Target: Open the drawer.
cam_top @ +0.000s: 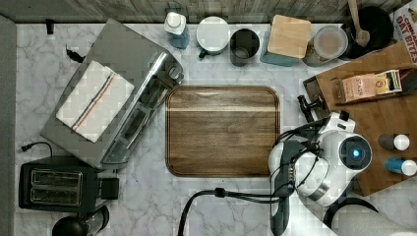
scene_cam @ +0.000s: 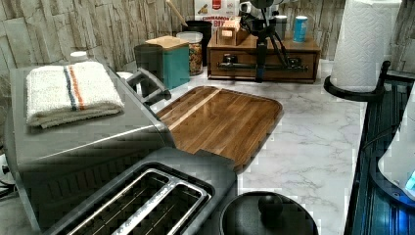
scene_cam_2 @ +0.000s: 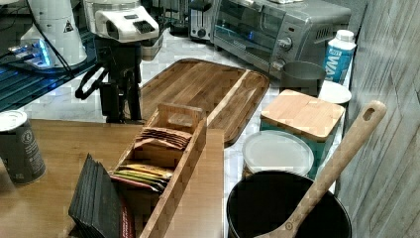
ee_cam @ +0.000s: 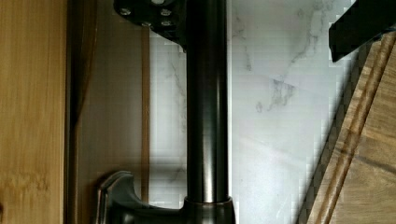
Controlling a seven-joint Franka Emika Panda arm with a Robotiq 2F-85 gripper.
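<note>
Drawer at the marble bench's far end sits barely drawn, a thin gap under the bamboo cabinet top; the pincer is down at its black bar handle, fingers wide open. Most pulling remains.

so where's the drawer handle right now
The drawer handle runs across the drawer front at the back of the left view, under the bamboo cabinet top, beyond the cutting board, with the gripper on it.
</note>
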